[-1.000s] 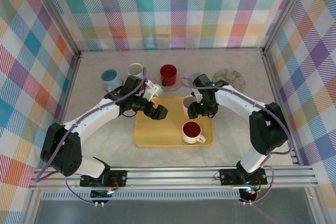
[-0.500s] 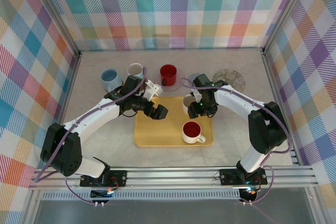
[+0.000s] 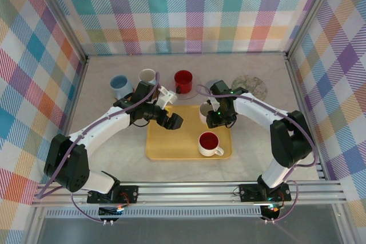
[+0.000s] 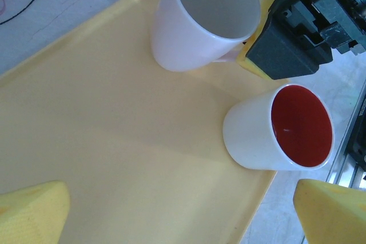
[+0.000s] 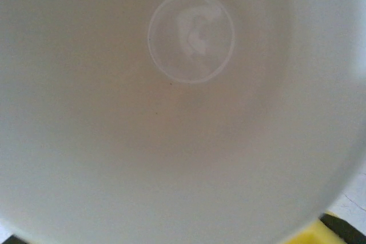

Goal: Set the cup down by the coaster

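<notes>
A plain white cup (image 3: 206, 111) stands upright on the far right part of the yellow tray (image 3: 171, 147). My right gripper (image 3: 217, 119) is down against the cup's right side. In the left wrist view its yellow pads (image 4: 250, 64) sit beside the handle of the cup (image 4: 206, 18). Whether they press on it I cannot tell. The cup's pale inside (image 5: 183, 112) is all around the right wrist camera. A round patterned coaster (image 3: 250, 87) lies on the table, back right of the tray. My left gripper (image 3: 171, 120) hovers open over the tray's middle (image 4: 114, 130), holding nothing.
A white cup with a red inside (image 3: 209, 143) stands at the tray's near right corner (image 4: 286, 127). Behind the tray are a blue cup (image 3: 119, 86), a white cup (image 3: 147, 76) and a red cup (image 3: 183, 81). Checked walls enclose the table.
The right gripper has edged slightly closer against the white cup. The left arm and all the cups have stayed where they were.
</notes>
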Action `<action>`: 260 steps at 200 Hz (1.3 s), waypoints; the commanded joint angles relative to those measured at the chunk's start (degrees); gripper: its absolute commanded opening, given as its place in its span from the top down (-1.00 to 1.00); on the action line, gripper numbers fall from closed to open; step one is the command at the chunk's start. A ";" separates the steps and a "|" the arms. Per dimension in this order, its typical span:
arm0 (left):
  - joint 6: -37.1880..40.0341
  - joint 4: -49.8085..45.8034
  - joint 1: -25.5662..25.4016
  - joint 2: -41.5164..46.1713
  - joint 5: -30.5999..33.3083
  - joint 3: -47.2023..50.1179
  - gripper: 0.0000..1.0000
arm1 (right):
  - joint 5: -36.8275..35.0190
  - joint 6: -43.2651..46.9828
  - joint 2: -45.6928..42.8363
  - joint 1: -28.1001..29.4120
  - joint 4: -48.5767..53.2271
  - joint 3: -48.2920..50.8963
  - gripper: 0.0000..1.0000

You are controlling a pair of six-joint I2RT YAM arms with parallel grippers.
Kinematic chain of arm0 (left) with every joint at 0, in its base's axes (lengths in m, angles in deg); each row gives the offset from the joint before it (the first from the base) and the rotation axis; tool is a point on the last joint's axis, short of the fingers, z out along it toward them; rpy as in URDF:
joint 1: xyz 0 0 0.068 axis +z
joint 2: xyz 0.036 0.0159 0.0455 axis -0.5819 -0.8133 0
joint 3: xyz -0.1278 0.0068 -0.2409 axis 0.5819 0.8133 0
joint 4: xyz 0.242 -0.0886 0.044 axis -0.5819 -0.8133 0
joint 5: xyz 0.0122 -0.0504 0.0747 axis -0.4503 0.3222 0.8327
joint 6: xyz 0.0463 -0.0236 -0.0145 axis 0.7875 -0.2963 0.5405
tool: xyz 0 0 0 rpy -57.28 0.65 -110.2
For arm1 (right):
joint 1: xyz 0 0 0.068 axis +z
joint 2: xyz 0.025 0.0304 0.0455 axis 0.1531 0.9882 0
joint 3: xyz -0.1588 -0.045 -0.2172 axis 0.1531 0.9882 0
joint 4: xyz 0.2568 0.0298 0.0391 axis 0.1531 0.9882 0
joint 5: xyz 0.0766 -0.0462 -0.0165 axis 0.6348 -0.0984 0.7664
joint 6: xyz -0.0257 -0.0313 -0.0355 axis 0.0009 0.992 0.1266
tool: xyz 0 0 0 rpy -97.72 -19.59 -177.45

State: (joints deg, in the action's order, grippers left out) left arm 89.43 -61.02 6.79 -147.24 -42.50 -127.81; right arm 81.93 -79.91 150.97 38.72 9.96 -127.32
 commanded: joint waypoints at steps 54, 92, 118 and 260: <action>0.10 0.96 -0.64 -0.19 -1.16 -1.02 -0.99 | 0.49 0.51 0.57 -0.03 -0.41 -1.51 0.33; 0.27 1.07 -0.91 -0.02 -0.81 -0.78 -0.99 | 0.57 0.80 0.21 0.10 -0.48 -1.39 0.54; 0.79 2.32 -1.34 0.71 -0.44 0.15 -0.99 | 0.49 0.85 -0.15 0.06 -0.60 -1.33 0.59; 0.23 6.22 -3.28 2.03 1.34 -1.68 -0.99 | -2.32 2.61 -5.07 -0.13 2.64 -5.78 1.00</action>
State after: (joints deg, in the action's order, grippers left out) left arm 89.43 -57.11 4.08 -147.20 -41.80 -127.83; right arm 79.94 -78.55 149.09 38.76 12.87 -129.46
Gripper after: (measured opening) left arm 0.996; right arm 0.189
